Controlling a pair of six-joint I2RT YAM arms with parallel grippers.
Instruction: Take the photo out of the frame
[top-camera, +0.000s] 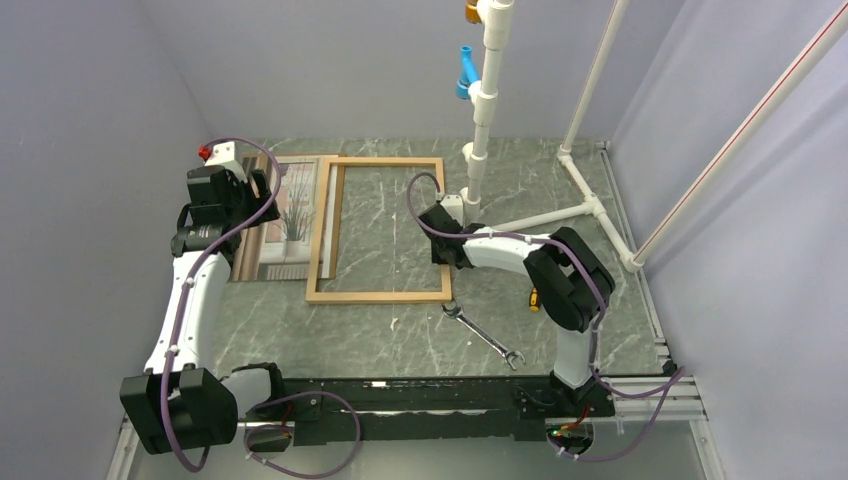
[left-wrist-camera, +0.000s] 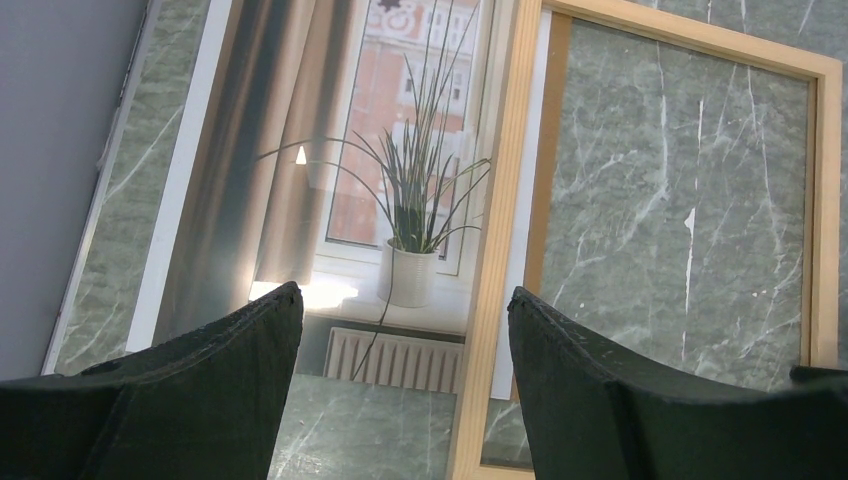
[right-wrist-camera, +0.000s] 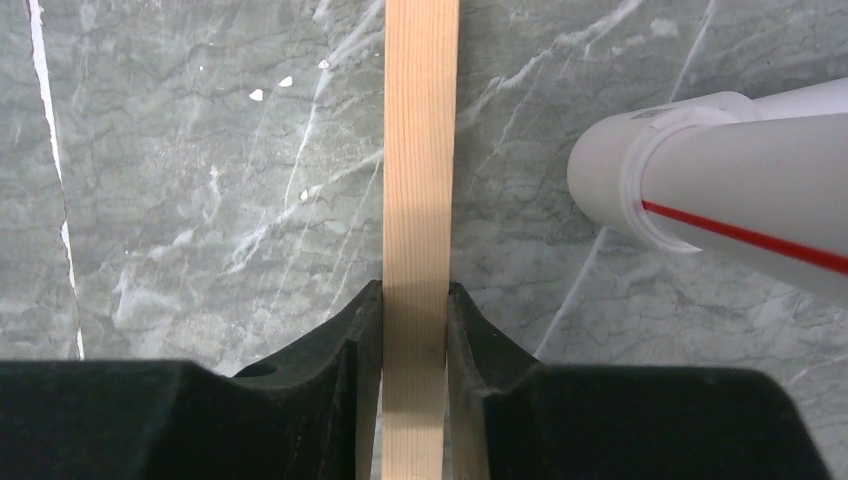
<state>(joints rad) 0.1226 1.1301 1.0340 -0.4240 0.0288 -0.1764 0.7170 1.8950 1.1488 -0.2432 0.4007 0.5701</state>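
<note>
The frame (top-camera: 378, 296) of thin light wood lies flat on the marble table. The photo (top-camera: 292, 215), with its spiky plant, window and curtain stripes, lies flat to the frame's left, its right edge tucked under the frame's left strip. My left gripper (top-camera: 260, 190) hovers over the photo, open and empty. In the left wrist view its gripper (left-wrist-camera: 405, 320) spans the photo (left-wrist-camera: 400, 190) and the frame's left strip (left-wrist-camera: 508, 200). My right gripper (top-camera: 444, 248) is shut on the frame's right strip; the right wrist view shows the gripper (right-wrist-camera: 415, 300) clamping the strip (right-wrist-camera: 420, 150).
A wrench (top-camera: 483, 335) lies in front of the frame's near right corner. A white pipe stand (top-camera: 482, 130) rises just behind the right gripper, with legs running right; a pipe (right-wrist-camera: 720, 200) shows close by in the right wrist view. Grey walls close in on three sides.
</note>
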